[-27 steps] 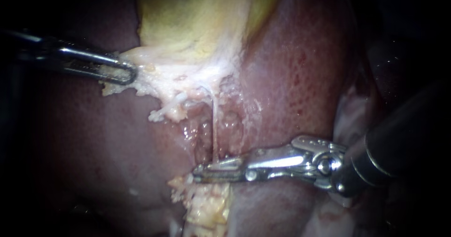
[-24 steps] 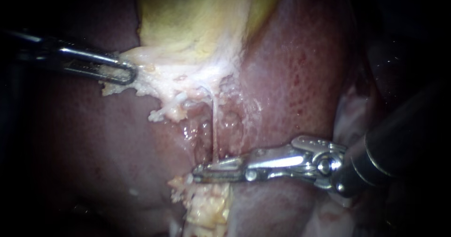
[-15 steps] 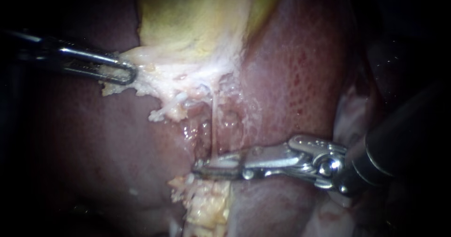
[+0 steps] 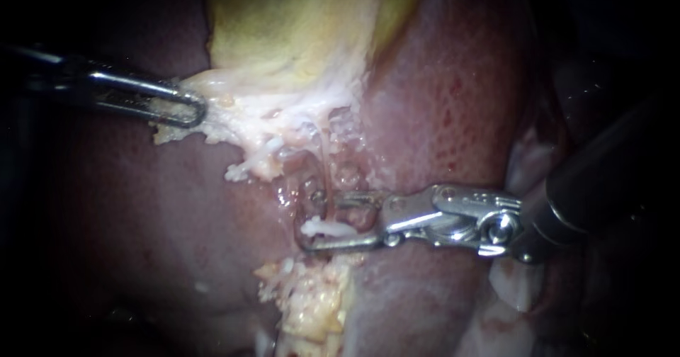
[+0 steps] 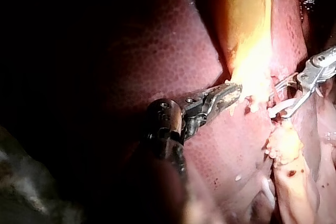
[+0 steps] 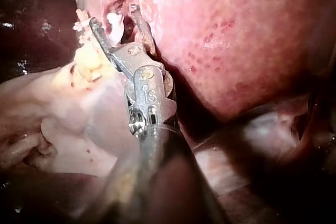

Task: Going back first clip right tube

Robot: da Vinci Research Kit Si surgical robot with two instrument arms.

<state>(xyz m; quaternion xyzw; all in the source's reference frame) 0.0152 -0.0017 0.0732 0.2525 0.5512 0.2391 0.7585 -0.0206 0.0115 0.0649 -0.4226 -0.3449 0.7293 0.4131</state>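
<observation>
The right instrument (image 4: 308, 219) has its jaws apart, straddling the tube (image 4: 322, 160). A white clip (image 4: 327, 227) lies across the tube in the gap, nearer the lower jaw. The main risk is in backing out. If a jaw catches the clip on the way, it could drag it along or off the tube, or tear the tube (it is thin and looks taut). A straight, slow withdrawal with the jaws wide looks safest. The left instrument (image 4: 191, 109) has its jaws clamped on pale tissue (image 4: 248, 123) below the gallbladder (image 4: 283, 24), and a harder pull there would strain the clipped spot. The liver (image 4: 439, 116) lies all round. No container shows, unless the gallbladder counts, and its contents are hidden.
</observation>
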